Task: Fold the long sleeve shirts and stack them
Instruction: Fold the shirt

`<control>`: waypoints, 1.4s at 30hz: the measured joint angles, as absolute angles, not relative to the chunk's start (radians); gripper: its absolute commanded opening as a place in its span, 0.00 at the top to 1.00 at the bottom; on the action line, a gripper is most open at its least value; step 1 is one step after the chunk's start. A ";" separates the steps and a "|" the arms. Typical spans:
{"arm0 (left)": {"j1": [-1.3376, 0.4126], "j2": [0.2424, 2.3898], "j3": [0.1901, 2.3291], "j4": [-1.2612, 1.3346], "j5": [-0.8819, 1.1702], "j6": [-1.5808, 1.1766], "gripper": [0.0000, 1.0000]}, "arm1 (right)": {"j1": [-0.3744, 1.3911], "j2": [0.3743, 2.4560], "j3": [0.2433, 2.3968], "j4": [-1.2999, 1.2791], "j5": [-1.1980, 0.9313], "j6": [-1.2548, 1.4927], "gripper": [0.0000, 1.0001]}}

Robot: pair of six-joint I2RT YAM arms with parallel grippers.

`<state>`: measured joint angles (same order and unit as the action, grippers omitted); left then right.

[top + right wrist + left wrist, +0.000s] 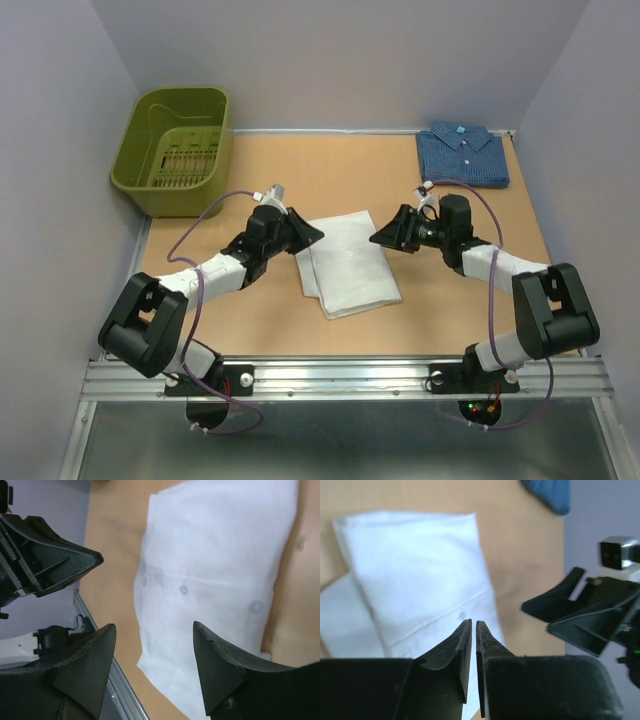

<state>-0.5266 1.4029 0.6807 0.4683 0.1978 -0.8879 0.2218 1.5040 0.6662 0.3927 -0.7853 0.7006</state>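
Observation:
The white shirt (348, 265) lies folded into a flat rectangle in the middle of the table, with a lower layer showing at its left edge (335, 615). The dark blue shirt (462, 155) lies folded at the far right corner. My left gripper (318, 236) hovers over the white shirt's left edge. Its fingers (473, 622) stand a narrow slit apart with nothing between them. My right gripper (375, 240) hovers over the shirt's right edge, open wide and empty (154, 625), with the white cloth (215, 555) below. The two grippers face each other.
An olive-green basket (175, 150) stands at the far left corner. Grey walls close in the table on three sides. A metal rail (340, 375) runs along the near edge by the arm bases.

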 measured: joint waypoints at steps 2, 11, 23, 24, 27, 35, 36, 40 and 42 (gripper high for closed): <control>-0.542 1.403 0.640 0.424 0.191 -0.888 0.80 | 0.222 1.442 0.648 0.284 -0.751 0.641 0.36; -0.546 1.428 0.582 0.321 0.162 -0.888 0.80 | 0.223 1.283 0.590 -0.085 -0.585 0.477 0.46; -0.555 1.568 0.631 0.285 0.136 -0.872 0.80 | 0.351 1.379 0.590 -0.229 -0.471 0.424 0.71; -0.556 1.586 0.654 0.277 0.126 -0.863 0.80 | 0.385 1.395 0.590 -0.230 -0.467 0.426 0.74; -0.554 1.644 0.730 0.250 0.103 -0.826 0.80 | 0.484 1.423 0.595 -0.225 -0.452 0.453 0.76; -0.545 1.909 1.115 0.131 0.042 -0.636 0.79 | 0.706 1.580 0.713 -0.162 -0.452 0.616 0.53; -0.543 1.945 1.173 0.117 0.034 -0.604 0.78 | 0.739 1.618 0.757 -0.152 -0.450 0.640 0.48; -0.529 2.006 1.286 0.104 0.013 -0.529 0.75 | 0.857 1.741 0.908 -0.100 -0.436 0.688 0.37; -0.519 2.001 1.296 0.099 -0.004 -0.505 0.71 | 0.897 1.772 0.954 -0.085 -0.422 0.695 0.32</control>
